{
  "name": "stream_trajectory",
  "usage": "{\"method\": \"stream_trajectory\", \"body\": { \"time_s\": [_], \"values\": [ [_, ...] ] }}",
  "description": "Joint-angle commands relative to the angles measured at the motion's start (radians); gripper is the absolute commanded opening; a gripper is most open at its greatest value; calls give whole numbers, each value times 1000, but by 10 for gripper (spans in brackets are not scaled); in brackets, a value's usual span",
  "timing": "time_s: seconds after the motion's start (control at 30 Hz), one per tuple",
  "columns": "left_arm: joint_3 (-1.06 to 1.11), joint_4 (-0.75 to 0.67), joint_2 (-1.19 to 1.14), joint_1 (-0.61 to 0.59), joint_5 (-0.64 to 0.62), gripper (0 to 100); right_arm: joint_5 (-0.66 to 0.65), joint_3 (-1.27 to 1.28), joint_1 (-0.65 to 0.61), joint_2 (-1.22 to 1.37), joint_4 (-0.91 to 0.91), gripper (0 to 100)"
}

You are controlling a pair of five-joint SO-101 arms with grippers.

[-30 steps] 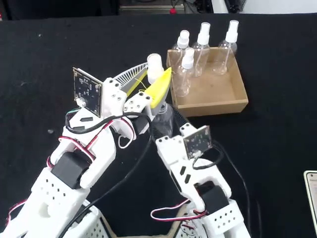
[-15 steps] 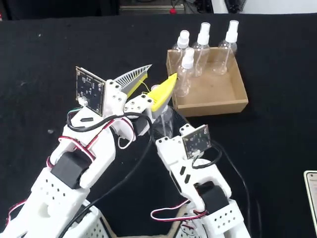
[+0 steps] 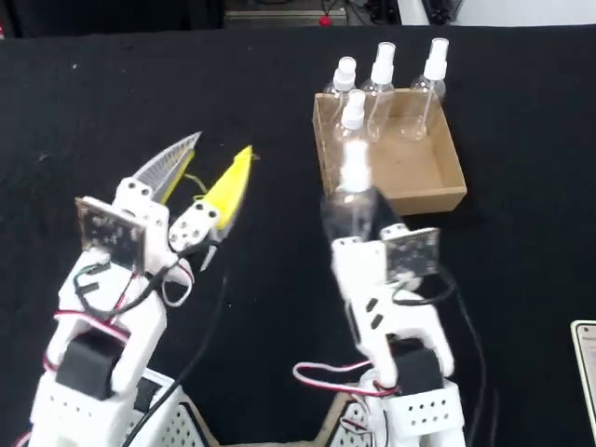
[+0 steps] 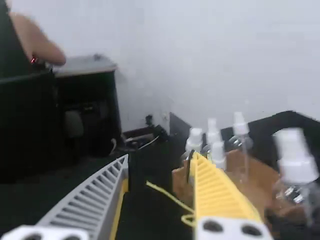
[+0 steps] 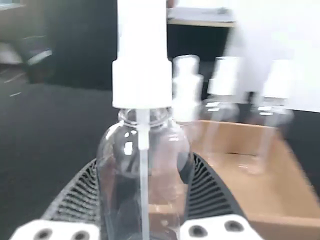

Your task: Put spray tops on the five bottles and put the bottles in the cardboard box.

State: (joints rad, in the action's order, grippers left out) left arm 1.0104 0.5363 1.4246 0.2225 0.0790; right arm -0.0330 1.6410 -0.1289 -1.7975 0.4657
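Bottle (image 3: pixel 355 203): clear plastic, white spray top fitted, standing upright. Your right hand (image 3: pixel 358 228) has its dark ribbed fingers (image 5: pixel 206 186) clamped on the bottle's body, one on each side, with the spray top rising above them. The bottle is just near of the near-left corner of the cardboard box (image 3: pixel 396 199). Four capped bottles (image 3: pixel 382 86) stand in the box, toward its far side. Your left hand (image 3: pixel 220 154), well to the left over the table (image 3: pixel 112 93), is part open and holds nothing.

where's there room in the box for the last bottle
The cardboard box floor is bare at its near right, bordered by the front wall, right wall and the far row of bottles. Its left side is crowded.
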Motion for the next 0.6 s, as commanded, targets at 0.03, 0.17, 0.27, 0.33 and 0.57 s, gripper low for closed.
{"method": "stream_trajectory", "body": {
  "time_s": [0.03, 0.17, 0.27, 0.33, 0.57],
  "values": [
    [249, -124, 86, -131, -15, 195, 9, -113, 192, -87, 18, 15],
    [441, -259, 89, -150, -92, 195, 5, -254, 396, -85, 137, 15],
    [552, -345, 91, -153, -147, 195, 2, -337, 559, -67, 206, 15],
    [622, -397, 92, -151, -181, 195, 0, -374, 657, -12, 207, 15],
    [696, -463, 89, -148, -193, 195, 3, -469, 832, 433, 18, 15]
  ]
}}
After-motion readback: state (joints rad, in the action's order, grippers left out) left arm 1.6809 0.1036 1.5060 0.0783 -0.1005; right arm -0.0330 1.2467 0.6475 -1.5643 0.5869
